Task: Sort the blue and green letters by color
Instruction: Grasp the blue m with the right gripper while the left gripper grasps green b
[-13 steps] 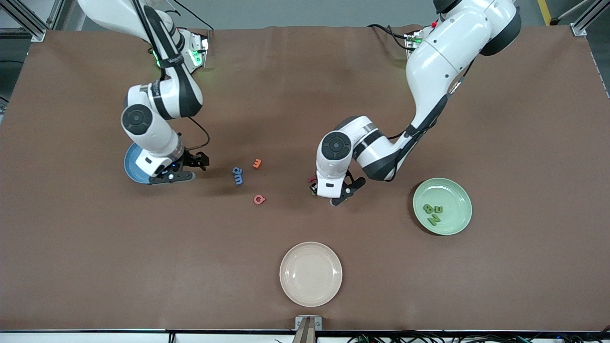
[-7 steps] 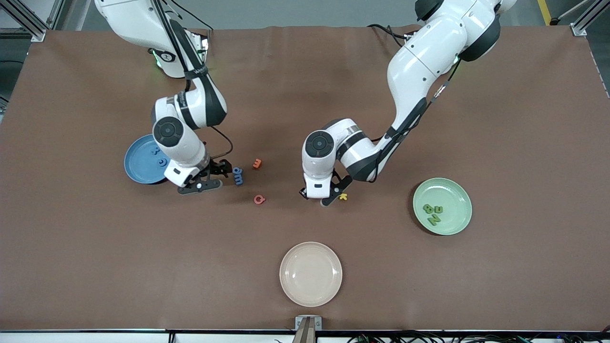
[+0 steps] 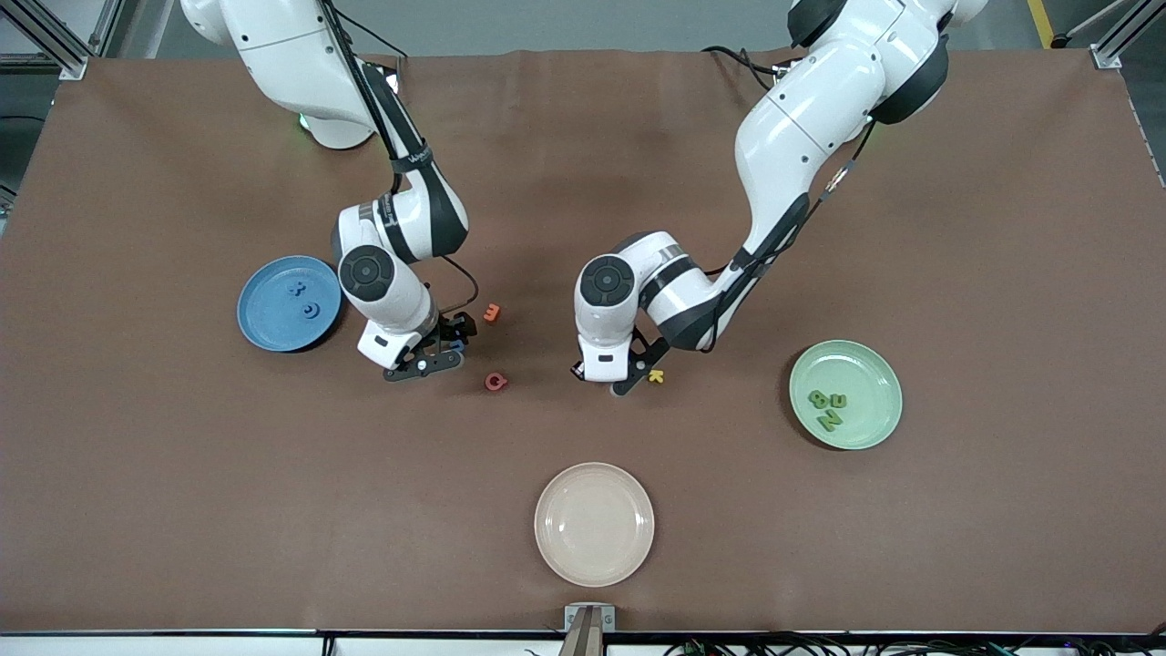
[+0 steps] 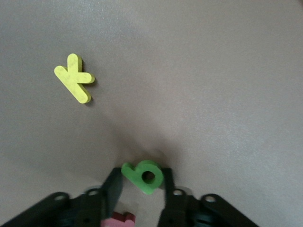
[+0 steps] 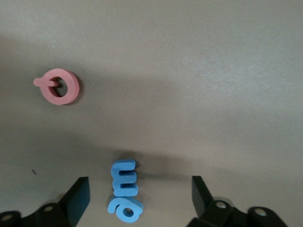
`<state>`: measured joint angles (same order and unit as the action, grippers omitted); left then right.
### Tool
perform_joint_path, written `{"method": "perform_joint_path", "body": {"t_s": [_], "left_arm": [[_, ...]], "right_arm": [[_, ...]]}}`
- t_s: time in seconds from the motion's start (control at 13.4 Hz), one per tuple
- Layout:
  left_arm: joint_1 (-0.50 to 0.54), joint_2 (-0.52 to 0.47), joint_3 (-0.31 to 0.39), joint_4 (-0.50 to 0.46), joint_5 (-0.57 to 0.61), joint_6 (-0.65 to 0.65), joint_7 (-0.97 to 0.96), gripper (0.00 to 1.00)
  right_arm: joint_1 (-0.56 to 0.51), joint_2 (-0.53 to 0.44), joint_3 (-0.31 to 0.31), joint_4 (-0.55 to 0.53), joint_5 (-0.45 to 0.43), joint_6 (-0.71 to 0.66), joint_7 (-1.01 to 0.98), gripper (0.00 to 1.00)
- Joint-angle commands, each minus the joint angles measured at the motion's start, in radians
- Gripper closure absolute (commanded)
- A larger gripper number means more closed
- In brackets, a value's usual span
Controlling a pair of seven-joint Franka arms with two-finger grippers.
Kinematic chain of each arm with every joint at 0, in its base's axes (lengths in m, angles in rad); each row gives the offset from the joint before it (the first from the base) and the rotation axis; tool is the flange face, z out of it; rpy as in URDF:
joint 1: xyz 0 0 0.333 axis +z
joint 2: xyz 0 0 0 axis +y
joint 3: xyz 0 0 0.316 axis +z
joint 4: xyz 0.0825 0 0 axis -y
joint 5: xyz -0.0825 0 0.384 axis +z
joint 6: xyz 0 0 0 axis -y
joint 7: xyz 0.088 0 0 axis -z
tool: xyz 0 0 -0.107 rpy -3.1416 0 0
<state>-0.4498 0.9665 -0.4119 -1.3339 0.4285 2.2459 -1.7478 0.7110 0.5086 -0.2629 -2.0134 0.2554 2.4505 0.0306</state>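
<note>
Two blue letters (image 5: 124, 178) lie end to end on the table between the wide-apart fingers of my right gripper (image 5: 139, 182), which touch neither; in the front view that gripper (image 3: 435, 353) is low over them. Near the table's middle, my left gripper (image 3: 598, 379) is down at the table. Its fingers are on both sides of a green letter (image 4: 144, 176) that lies flat between them. The blue plate (image 3: 264, 319) holds two blue letters (image 3: 312, 311). Three green letters (image 3: 828, 407) lie on the green plate (image 3: 874, 374).
A yellow K (image 3: 655, 375) lies next to the left gripper, and a red-pink letter (image 4: 120, 220) shows under its fingers. An orange letter (image 3: 492, 312) and a pink letter (image 3: 496, 382) lie beside the right gripper. A beige plate (image 3: 594, 538) stands nearest the front camera.
My right arm swung from over the blue plate toward the table's middle and came down around the two blue letters. My left gripper shifted slightly and its fingers closed in on the green letter.
</note>
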Motion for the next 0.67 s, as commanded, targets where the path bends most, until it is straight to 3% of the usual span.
{"method": "perform_joint_path", "body": {"t_s": [0.0, 0.15, 0.6], "left_arm": [[-0.01, 0.014, 0.016, 0.016, 0.015, 0.003, -0.012, 0.88], [0.002, -0.014, 0.016, 0.016, 0.013, -0.006, -0.013, 0.97], [0.039, -0.051, 0.016, 0.016, 0.009, -0.016, -0.012, 0.95]], "right_arm": [[-0.005, 0.028, 0.01, 0.028, 0.031, -0.01, -0.034, 0.15], [-0.01, 0.045, 0.027, 0.036, 0.044, -0.005, -0.034, 0.25], [-0.022, 0.06, 0.051, 0.042, 0.061, 0.002, -0.041, 0.48]]}}
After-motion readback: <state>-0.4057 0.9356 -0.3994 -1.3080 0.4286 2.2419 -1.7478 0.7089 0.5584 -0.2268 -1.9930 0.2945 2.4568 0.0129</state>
